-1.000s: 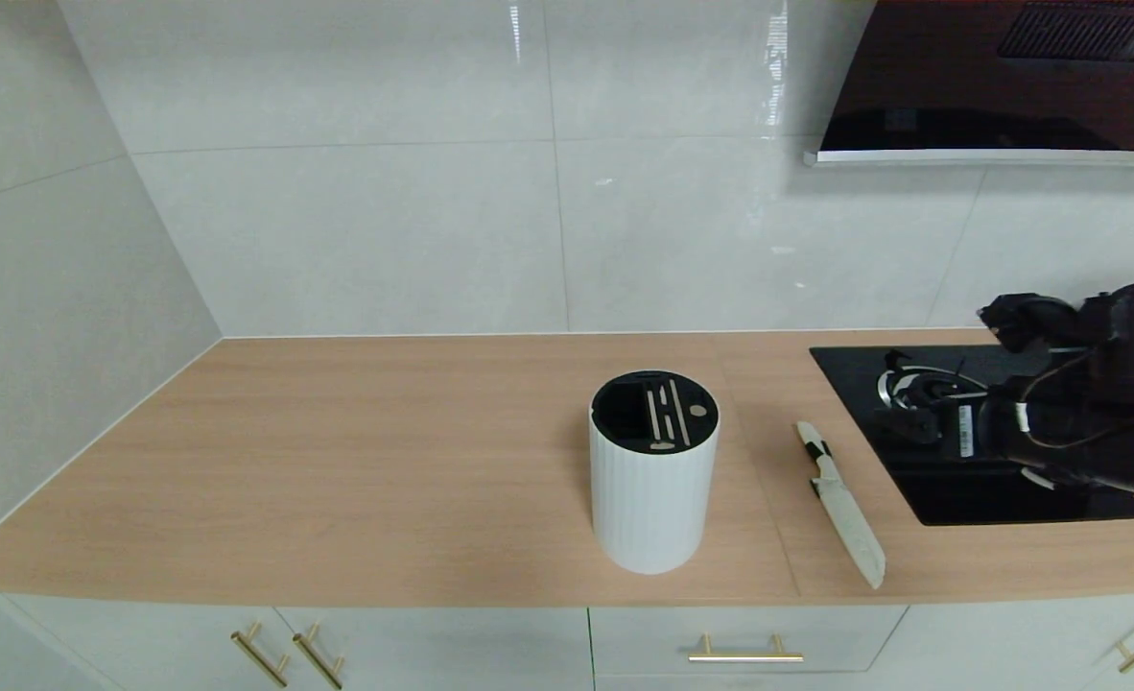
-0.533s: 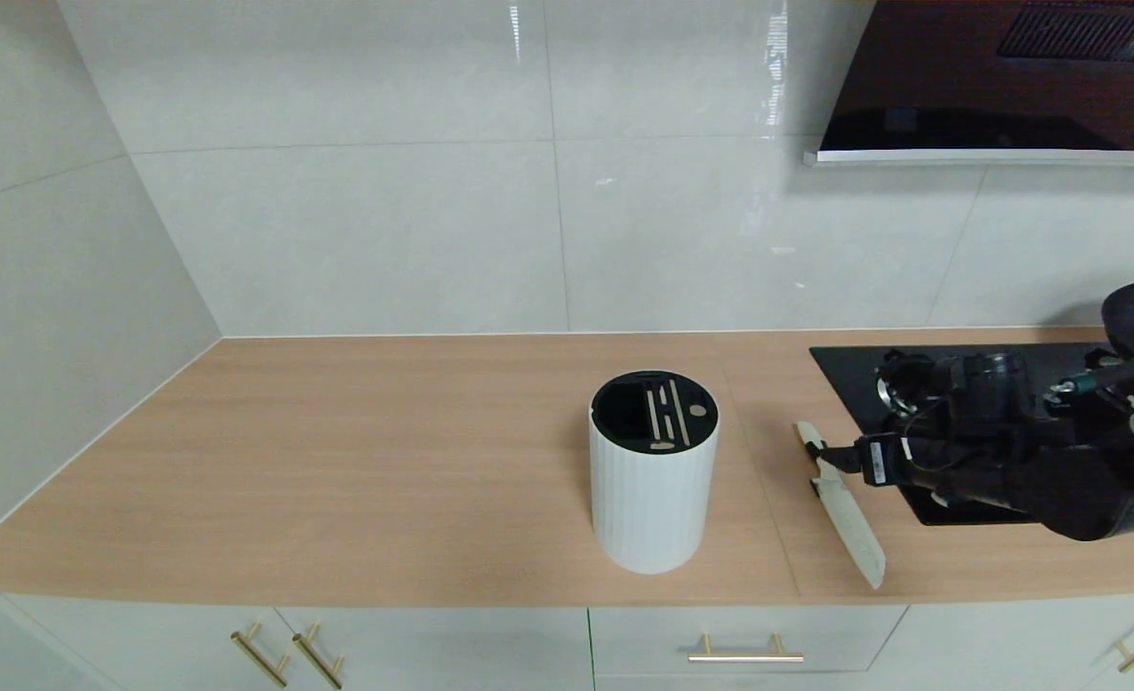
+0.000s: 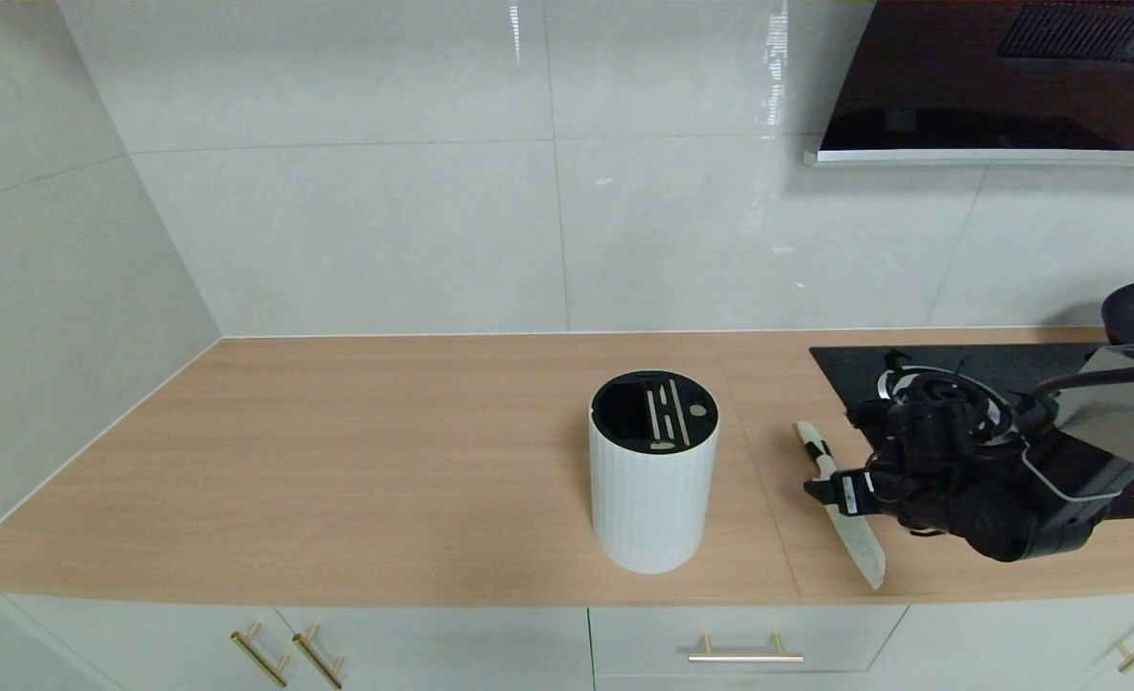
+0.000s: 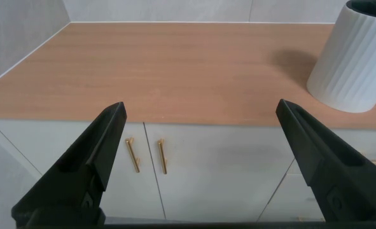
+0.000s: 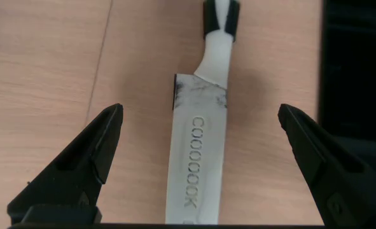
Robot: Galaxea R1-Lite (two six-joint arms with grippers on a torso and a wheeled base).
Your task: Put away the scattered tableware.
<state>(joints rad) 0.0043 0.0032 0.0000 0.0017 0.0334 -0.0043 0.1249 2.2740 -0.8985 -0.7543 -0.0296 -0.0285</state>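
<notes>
Knife (image 5: 200, 159) lies flat on counter (image 3: 385, 451) straight under my right pincer (image 5: 199, 117), its blade running along the gap between the two fingers (image 5: 95, 149). Right pincer is spread wide and grips nothing; I can't tell how far above the blade it sits. In the head view the pincer covers the knife's middle, with the handle end sticking out on the wall side and the tip toward the counter's front edge. White ribbed holder (image 3: 653, 480) stands upright near the pincer's left, apart from the knife. Black hob (image 3: 840, 369) is on its right, under the arm. My left pincer (image 4: 200, 111) is wide too and empty, off the counter's front by the cabinet handles (image 4: 146, 156), with the holder ahead on the counter.
</notes>
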